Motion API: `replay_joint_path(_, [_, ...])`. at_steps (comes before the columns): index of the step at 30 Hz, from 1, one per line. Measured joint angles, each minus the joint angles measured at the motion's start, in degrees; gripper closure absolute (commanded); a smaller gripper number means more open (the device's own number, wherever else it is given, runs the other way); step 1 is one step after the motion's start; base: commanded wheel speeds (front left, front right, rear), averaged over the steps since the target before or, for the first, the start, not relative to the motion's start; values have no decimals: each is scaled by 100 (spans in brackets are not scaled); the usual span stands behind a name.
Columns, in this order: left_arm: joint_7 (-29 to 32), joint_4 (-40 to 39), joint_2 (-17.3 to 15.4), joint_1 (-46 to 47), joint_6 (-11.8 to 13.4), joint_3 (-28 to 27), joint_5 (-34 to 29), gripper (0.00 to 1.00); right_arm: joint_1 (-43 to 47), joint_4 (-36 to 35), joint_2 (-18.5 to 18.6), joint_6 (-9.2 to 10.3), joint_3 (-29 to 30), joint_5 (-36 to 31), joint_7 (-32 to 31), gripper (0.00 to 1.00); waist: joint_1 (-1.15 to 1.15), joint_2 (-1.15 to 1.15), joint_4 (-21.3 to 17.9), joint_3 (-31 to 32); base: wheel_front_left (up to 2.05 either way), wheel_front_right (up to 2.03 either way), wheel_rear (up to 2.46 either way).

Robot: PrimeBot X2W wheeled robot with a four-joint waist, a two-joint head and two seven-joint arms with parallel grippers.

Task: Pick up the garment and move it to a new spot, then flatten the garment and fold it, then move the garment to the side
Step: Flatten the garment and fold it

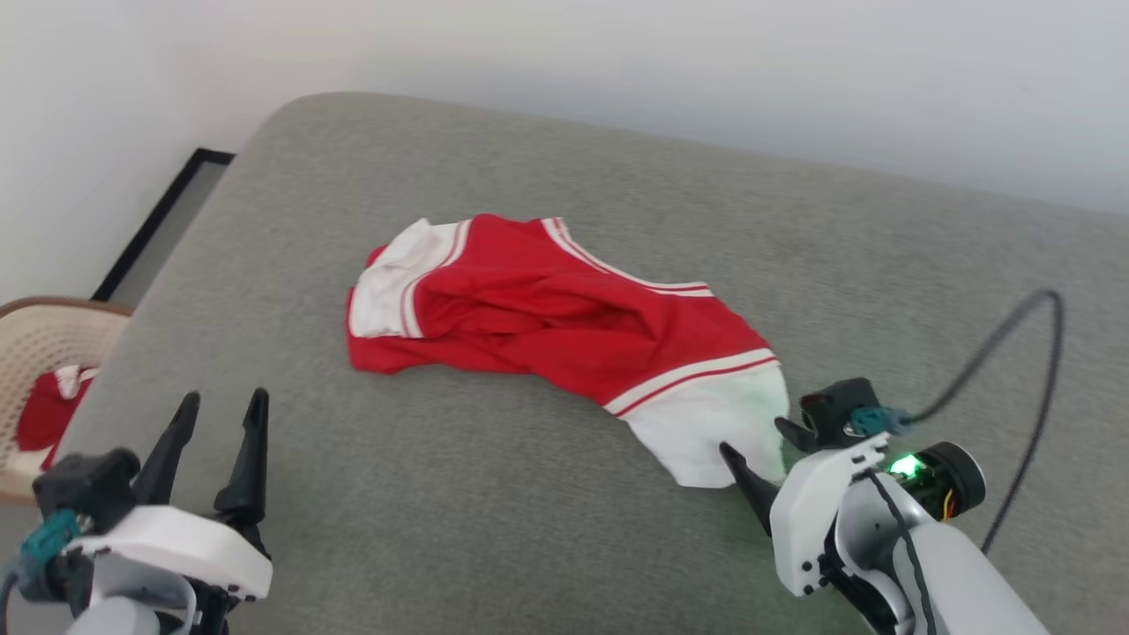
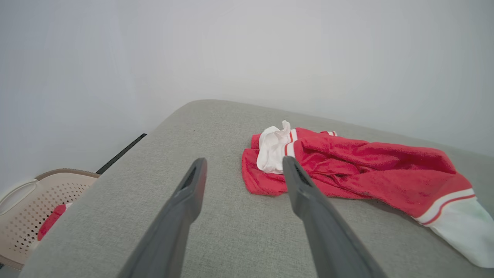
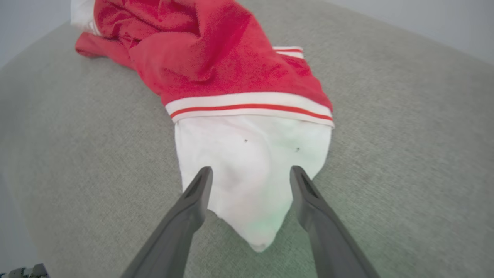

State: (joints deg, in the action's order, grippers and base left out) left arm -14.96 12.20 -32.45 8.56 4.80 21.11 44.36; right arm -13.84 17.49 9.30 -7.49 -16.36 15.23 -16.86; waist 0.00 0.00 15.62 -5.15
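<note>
Crumpled red garment (image 1: 547,309) on grey surface (image 1: 441,494); right hand (image 3: 251,170) wide open, empty, astride white sleeve (image 3: 251,143); left hand (image 1: 224,395) equally open, empty, well apart

Counted one garment (image 1: 547,309) on one grey cushion (image 1: 529,529). One basket (image 1: 44,344) at 8 o'clock held one red-white cloth (image 1: 44,419). Two grippers: left gripper (image 1: 222,401) at 7, right gripper (image 1: 751,437) at 4 o'clock; two fingers (image 1: 247,459) each. One cable (image 1: 1051,296) at 3 o'clock.

Soft even daylight — faint shadows

Seemingly open cushion (image 1: 494,511) around garment (image 1: 547,317)
</note>
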Motion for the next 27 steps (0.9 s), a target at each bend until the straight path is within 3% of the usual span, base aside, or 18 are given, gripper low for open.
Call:
replay_joint_path(5, [-1,-73,595,-380,-303,-811,-647,0,-328,367,203,-1,-305,191,-753,0,0,0,267,-10,0,0,0])
replay_joint_path(9, [-1,-151,1215,-686,-714,-1514,-1211,0,-767,932,281,0,-513,182,-1359,0,0,0,506,-52,0,0,0])
replay_joint_path(14, [-1,-210,1769,-872,-1033,-2106,-1653,0,-1305,1678,241,-2,-768,189,-1719,0,0,0,655,-133,0,0,0])
replay_joint_path(16, [-1,-215,1945,-908,-1095,-2290,-1778,0,-1486,1908,255,-2,-967,199,-1830,100,0,0,694,-153,0,0,0])
replay_joint_path(22, [-1,-338,2301,-1007,-1193,-2692,-2015,0,-1751,2085,428,-2,-1328,643,-1828,100,0,0,716,-176,0,0,0])
replay_joint_path(27, [-1,-527,2391,-1119,-1211,-2808,-2072,0,-1781,1591,944,-19,-1539,1058,-2092,100,0,0,596,-204,0,0,0])
